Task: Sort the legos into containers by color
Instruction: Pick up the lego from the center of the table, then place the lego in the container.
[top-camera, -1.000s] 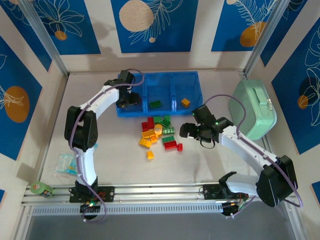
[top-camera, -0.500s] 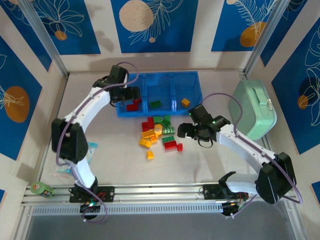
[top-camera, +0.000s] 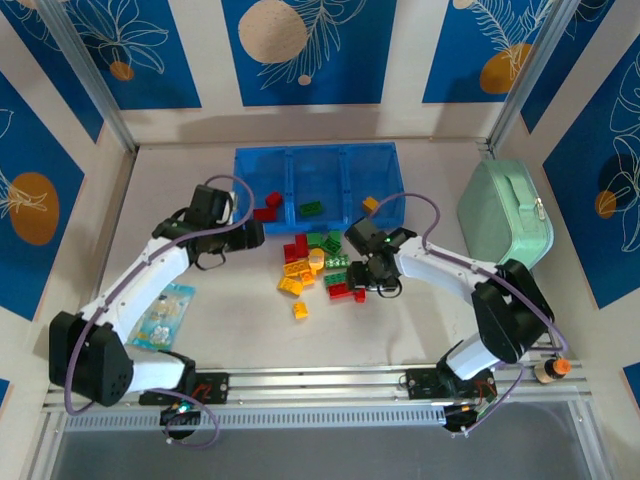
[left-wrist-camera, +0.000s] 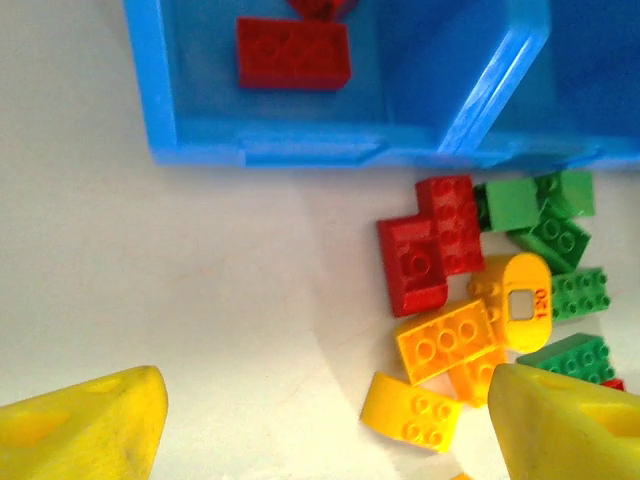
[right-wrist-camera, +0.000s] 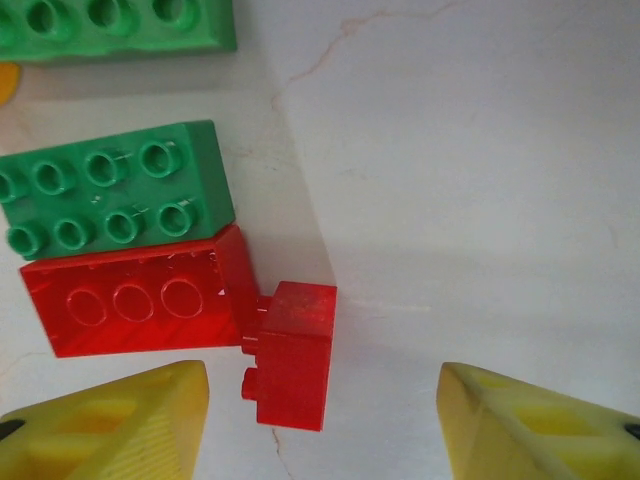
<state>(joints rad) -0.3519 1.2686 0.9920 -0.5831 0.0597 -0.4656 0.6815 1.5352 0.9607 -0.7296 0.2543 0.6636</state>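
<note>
Tray (top-camera: 316, 151) held few legos (top-camera: 311, 208); most remained in pile (top-camera: 318, 262). My left gripper (left-wrist-camera: 325, 400) stood open, empty; right gripper (right-wrist-camera: 322, 388) gaped astride red brick (right-wrist-camera: 290, 350), ungripped.

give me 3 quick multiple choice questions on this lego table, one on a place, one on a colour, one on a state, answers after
1. Which compartment of the tray holds a green brick? A left B middle C right
2. What colour is the small brick between the fingers of the right tool? A red B yellow C green
3. How is the left tool? A shut on a brick B open, empty C shut, empty

Answers: B, it lies in the centre compartment; A, the right wrist view shows it red; B, its fingers stand wide apart with nothing between.
</note>
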